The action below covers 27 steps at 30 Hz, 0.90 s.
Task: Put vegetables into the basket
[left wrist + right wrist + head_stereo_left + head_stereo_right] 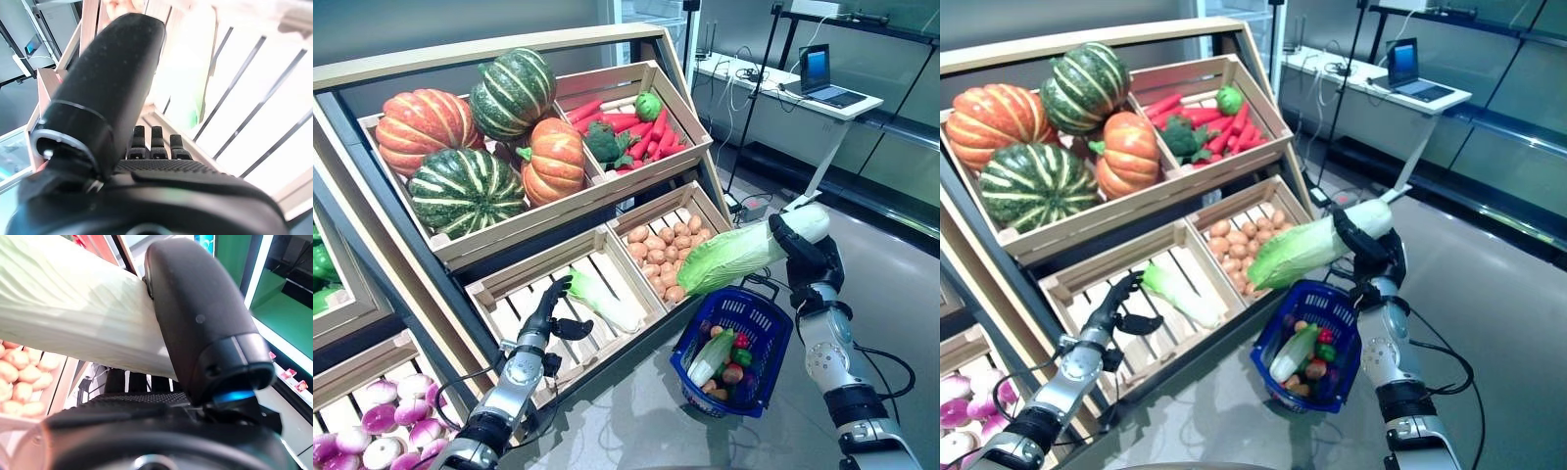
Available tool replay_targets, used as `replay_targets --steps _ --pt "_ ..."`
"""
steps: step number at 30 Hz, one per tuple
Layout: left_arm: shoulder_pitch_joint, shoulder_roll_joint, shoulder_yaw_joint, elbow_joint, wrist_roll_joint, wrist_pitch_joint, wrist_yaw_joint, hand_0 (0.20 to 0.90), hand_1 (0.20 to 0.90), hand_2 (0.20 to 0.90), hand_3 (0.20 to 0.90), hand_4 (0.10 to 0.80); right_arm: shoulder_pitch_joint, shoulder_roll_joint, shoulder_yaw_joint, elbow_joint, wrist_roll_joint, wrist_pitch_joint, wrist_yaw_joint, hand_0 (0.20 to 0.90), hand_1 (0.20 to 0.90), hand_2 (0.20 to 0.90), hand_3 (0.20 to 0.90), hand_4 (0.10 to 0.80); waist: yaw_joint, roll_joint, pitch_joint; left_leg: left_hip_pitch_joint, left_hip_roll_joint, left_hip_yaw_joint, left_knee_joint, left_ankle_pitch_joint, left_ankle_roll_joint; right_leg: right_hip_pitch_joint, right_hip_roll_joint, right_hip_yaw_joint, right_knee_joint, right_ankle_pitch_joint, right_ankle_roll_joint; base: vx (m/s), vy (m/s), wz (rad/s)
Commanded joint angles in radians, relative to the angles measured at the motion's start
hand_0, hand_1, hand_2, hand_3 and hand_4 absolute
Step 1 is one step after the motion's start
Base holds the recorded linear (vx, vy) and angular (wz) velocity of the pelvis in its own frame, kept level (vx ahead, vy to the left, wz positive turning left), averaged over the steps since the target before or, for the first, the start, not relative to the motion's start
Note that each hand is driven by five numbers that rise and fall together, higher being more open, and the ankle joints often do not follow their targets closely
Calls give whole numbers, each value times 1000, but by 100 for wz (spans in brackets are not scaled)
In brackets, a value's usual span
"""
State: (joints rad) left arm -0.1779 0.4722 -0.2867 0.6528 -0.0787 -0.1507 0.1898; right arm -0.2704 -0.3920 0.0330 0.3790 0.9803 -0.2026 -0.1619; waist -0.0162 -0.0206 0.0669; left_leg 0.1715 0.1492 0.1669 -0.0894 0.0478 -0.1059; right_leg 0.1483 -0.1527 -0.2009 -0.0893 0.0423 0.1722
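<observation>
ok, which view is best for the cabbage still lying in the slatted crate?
Left eye view: the pale green napa cabbage lies whole on the wooden slatted crate, the open left hand beside it. Right eye view shows the same. Left wrist view gives only a blurred green patch; right wrist view shows only the other cabbage.

A tiered wooden display stand (509,44) is being shown at the left, its slatted crates (524,279) being held tilted toward the front in two rows. At the back right, an open laptop (822,73) is being carried by a white desk (781,90), with cables being trailed across the desk top. A white power strip (751,208) is being left lying on the grey floor (891,284) near the stand's corner
</observation>
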Motion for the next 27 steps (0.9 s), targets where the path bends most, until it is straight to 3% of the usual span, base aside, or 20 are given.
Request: replay_targets --steps 1,15,18,20,27 --pt "-134 30 58 55 -59 -63 -7 900 900 900 900 800 -127 -86 -105 -51 -59 -145 -4 300 300 300 300 400 -2 0 -21 -17 -10 -31 2 -54 15 21 -4 24 10 -17 -32 0 0 0" --pt "-169 26 70 -73 -284 -79 -52 900 900 900 900 800 -201 -236 -35 257 -296 2 -78 300 300 300 300 400 30 -9 36 -42 -1 -44 9 -39 9 -12 -15 2 63 -34 -38 1 -45 0" --pt "-241 34 40 -106 -322 -95 -37 900 900 900 900 800 -288 -255 -4 321 -300 -2 -109 300 300 300 300 400 43 -7 95 -110 1 -67 65 -37 9 -83 -26 -3 150 -59 -45 -274 -58 1" --pt "-325 52 24 -114 -364 -124 -32 900 900 900 900 800 -372 -285 17 377 -293 -25 -109 300 300 300 300 400 46 0 174 -204 3 -92 160 -42 3 -166 -39 -5 242 -78 -50 -417 -51 5" --pt "-421 62 -2 -179 -402 -173 -18 900 900 900 900 800 -498 -320 62 458 -288 -13 -135 300 300 300 300 400 55 11 307 -410 14 -120 413 -90 -13 -316 -75 -2 438 -129 -75 -222 -5 14"
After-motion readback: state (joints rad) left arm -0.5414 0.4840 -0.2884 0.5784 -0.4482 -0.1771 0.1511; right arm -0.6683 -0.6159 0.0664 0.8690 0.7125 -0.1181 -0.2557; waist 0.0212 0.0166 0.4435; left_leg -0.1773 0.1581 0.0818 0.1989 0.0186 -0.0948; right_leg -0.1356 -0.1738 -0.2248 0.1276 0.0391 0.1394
